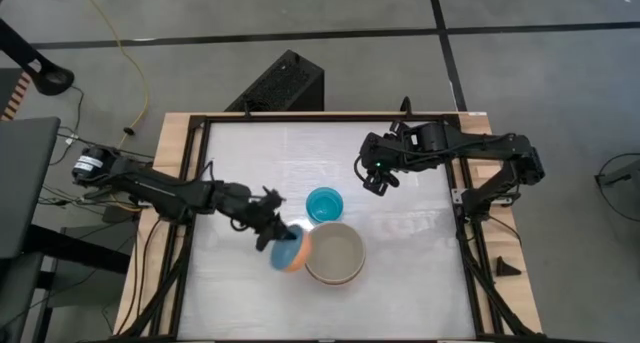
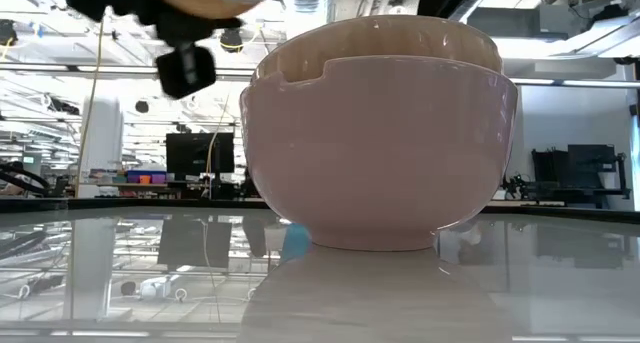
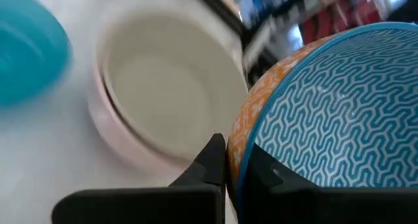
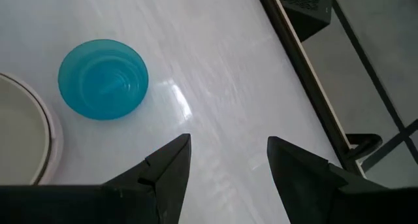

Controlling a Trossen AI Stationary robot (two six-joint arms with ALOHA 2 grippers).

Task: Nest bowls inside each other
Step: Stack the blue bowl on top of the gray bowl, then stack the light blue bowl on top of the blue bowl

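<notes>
My left gripper [image 1: 272,231] is shut on a bowl [image 1: 288,251] that is orange outside and blue-patterned inside. It hangs just left of the nested pair and above the table. That pair is a pink bowl [image 2: 380,153] standing on its base on the table, with a cream bowl [image 2: 380,33] sitting inside it. A small teal bowl [image 1: 323,204] stands alone on the table behind them. Farther right, my right gripper [image 1: 377,180] hovers open above the table with nothing between its fingers [image 4: 170,165]. My left gripper pinches the patterned bowl's rim [image 3: 238,136]. One finger [image 3: 210,160] is on the orange outside and the other on the blue inside. The fingers come nearly level from the table's left. The bowl is lifted clear and tipped on its side.
The white tabletop lies bare to the right of the bowls [image 4: 228,87] and at the near left. A dark frame rail [image 4: 307,87] runs along the table's edge. A black box [image 1: 283,83] sits on the floor beyond the far edge.
</notes>
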